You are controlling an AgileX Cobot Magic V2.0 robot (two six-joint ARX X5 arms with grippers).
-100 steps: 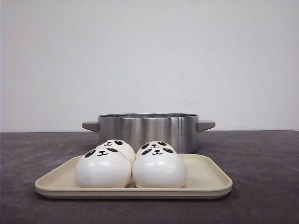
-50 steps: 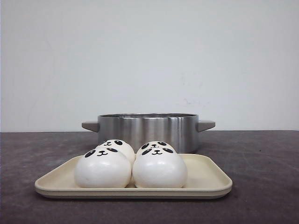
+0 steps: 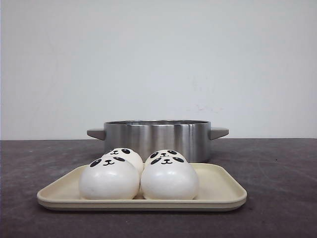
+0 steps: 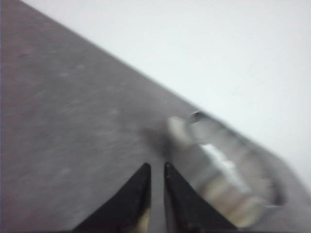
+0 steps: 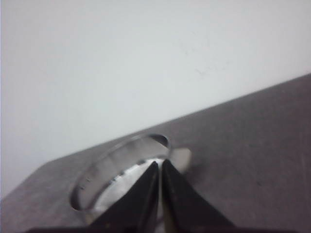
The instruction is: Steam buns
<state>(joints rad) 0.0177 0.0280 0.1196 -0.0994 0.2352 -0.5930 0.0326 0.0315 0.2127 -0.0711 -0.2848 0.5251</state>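
Four buns [image 3: 139, 173] huddled touching on tray [image 3: 225, 191], just before pot [image 3: 157, 138] on counter [image 3: 277, 168]. Left hand [image 4: 156, 169] and right hand [image 5: 161, 165] near pot, fingers nearly together, holding nothing.

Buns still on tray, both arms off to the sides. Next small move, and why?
Probably bring one arm, say the left gripper, over the tray and open it above a front bun. All four buns sit on the tray, the pot behind is open-topped, and both grippers look nearly closed, holding nothing.
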